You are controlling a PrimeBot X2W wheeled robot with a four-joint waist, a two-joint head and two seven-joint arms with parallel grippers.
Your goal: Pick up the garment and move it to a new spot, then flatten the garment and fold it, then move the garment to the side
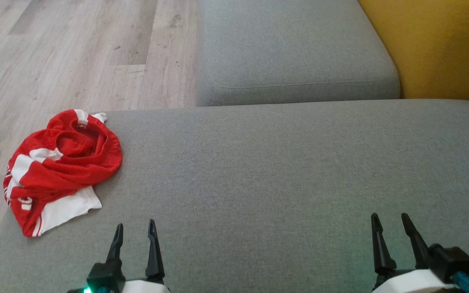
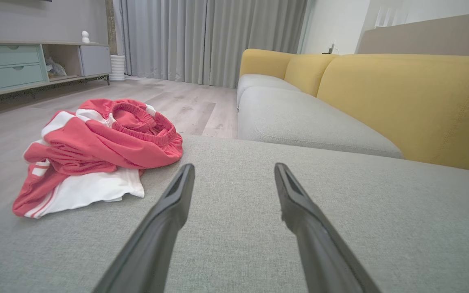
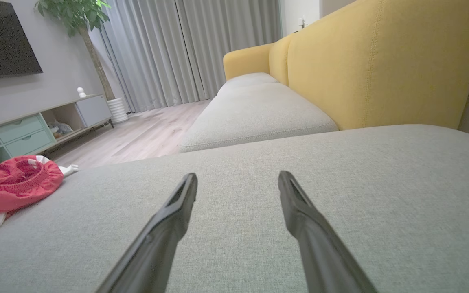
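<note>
The garment (image 1: 61,162) is a crumpled red and white mesh piece with an elastic waistband, heaped at the left edge of the grey sofa cushion (image 1: 279,171). It also appears at the left in the left wrist view as the garment (image 2: 100,154), and at the far left edge in the right wrist view as the garment (image 3: 10,185). My left gripper (image 1: 135,228) stands open near the cushion's front, right of and nearer than the heap, holding nothing; its gap (image 2: 234,169) faces bare fabric. Far to the right, my right gripper (image 1: 390,218) is open and empty too, over bare cushion (image 3: 237,177).
A second grey seat cushion (image 1: 295,53) lies beyond, with the yellow sofa back (image 1: 442,44) at the right. Wooden floor (image 1: 75,53) drops off left of the cushion, right beside the heap. A low TV cabinet (image 2: 18,67) and curtains (image 2: 210,36) stand across the room.
</note>
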